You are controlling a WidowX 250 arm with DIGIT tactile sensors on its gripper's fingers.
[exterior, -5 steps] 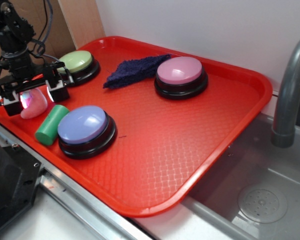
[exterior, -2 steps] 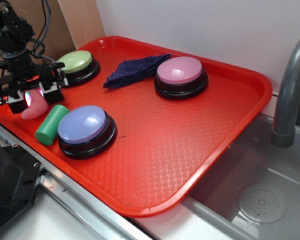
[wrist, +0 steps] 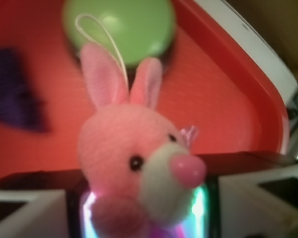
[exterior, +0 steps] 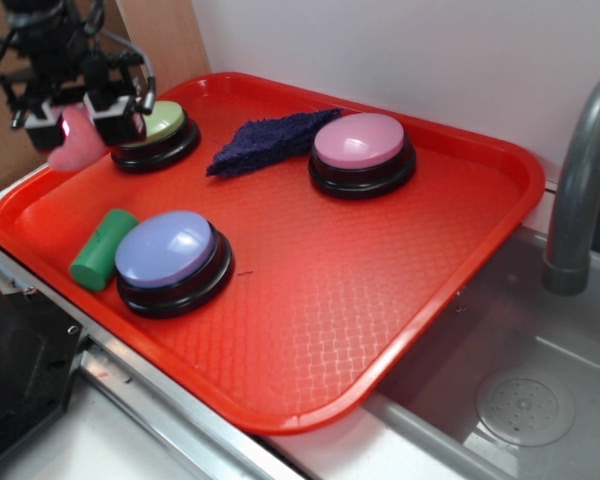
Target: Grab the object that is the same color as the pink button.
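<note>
The pink plush toy [exterior: 75, 148] hangs in the air at the back-left corner of the red tray [exterior: 380, 300], caught between the fingers of the gripper [exterior: 77, 112], which are clamped on it from either side. It is clear of the tray floor, just in front of the green-topped button [exterior: 152, 122] as seen from the room. Most of its body droops below the fingertips, so its long axis runs roughly up and down from the grasp.

Up close from the wrist view the toy [wrist: 139, 163] turns out to be a little rabbit head: two upright pink ears, a small black eye, a white muzzle with a rosy nose, a thin white loop of cord by the ears and a scrap of lilac at the cheek. It looks soft and squashy, so the hold seems snug for now.

Its colour matches the pink button [exterior: 360, 142], which sits well apart on the far side of the tray beyond the dark blue cloth [exterior: 270, 138]. The green cylinder [exterior: 102, 248] lies beside the lilac-blue button [exterior: 168, 250], untouched. The grab looks essentially done.
</note>
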